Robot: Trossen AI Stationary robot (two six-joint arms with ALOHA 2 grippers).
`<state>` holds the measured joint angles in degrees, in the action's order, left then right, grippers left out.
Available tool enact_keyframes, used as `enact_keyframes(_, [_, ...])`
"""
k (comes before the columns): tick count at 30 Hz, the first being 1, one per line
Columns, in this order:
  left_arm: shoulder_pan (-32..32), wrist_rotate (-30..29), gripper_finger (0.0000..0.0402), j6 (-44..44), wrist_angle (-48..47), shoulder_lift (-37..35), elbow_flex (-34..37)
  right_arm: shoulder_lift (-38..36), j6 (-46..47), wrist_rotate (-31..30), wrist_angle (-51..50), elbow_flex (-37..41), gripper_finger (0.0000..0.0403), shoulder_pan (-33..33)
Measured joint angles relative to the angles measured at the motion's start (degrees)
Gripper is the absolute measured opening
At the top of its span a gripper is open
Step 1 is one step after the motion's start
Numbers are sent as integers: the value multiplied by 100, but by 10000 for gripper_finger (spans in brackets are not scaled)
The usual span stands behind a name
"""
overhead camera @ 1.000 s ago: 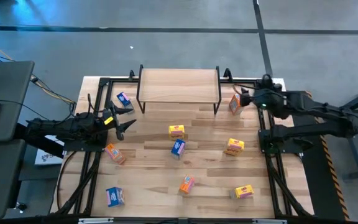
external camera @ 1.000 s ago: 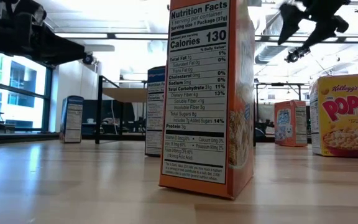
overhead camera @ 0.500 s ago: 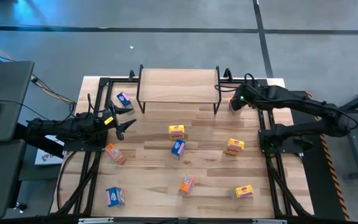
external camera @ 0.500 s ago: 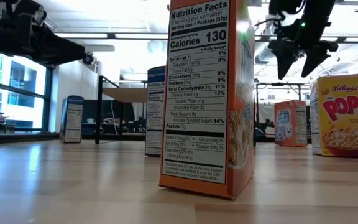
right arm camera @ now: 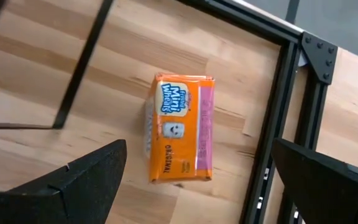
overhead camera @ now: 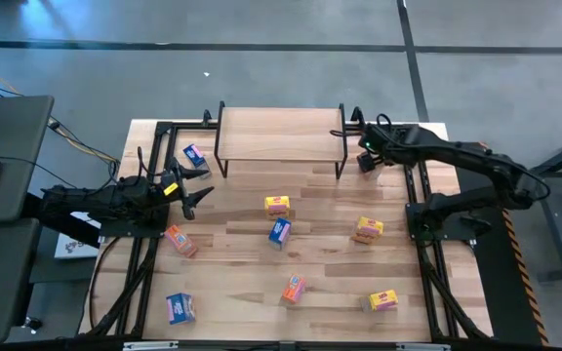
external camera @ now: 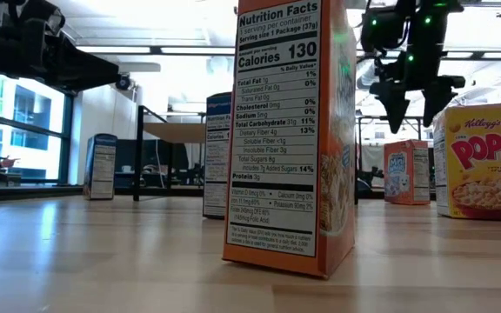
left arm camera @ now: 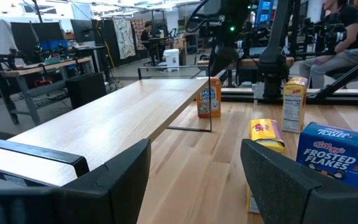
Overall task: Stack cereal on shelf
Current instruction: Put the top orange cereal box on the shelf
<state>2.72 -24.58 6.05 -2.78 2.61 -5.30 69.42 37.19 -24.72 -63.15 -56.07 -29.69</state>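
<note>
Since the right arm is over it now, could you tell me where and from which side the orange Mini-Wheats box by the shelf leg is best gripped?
The right gripper hangs open above the Mini-Wheats box, which stands upright beside the shelf leg. Coming straight down seems best, closing on its two broad printed faces near the top: the narrow depth between them fits the open fingers, and the table frame crowds the far side.

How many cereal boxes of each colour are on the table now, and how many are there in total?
Blue boxes: 3
Yellow boxes: 3
Orange boxes: 3, one of them below the open right gripper
Total: 9
</note>
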Motion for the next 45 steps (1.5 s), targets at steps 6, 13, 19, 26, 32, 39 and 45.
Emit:
enact_keyframes(6, [0,0,241,0,0,0,0,351,-22,112,1,0,394,-139])
enact_keyframes(13, [0,0,241,-3,-51,0,0,878,-317,257,14,0,394,-158])
enact_keyframes(19, [0,-2,241,-3,-51,0,0,1223,-424,182,65,0,372,-158])
enact_keyframes(26, [0,-2,241,-3,-49,0,0,1282,-426,206,146,0,336,-158])
enact_keyframes(32, [0,-2,241,-3,-49,0,0,1282,-468,347,143,0,316,-158])
enact_keyframes(39, [0,-2,241,-5,-49,0,0,1282,-469,355,139,0,288,-158])
enact_keyframes(45, [0,-2,241,-5,-49,0,0,1282,-468,355,132,0,253,-158])
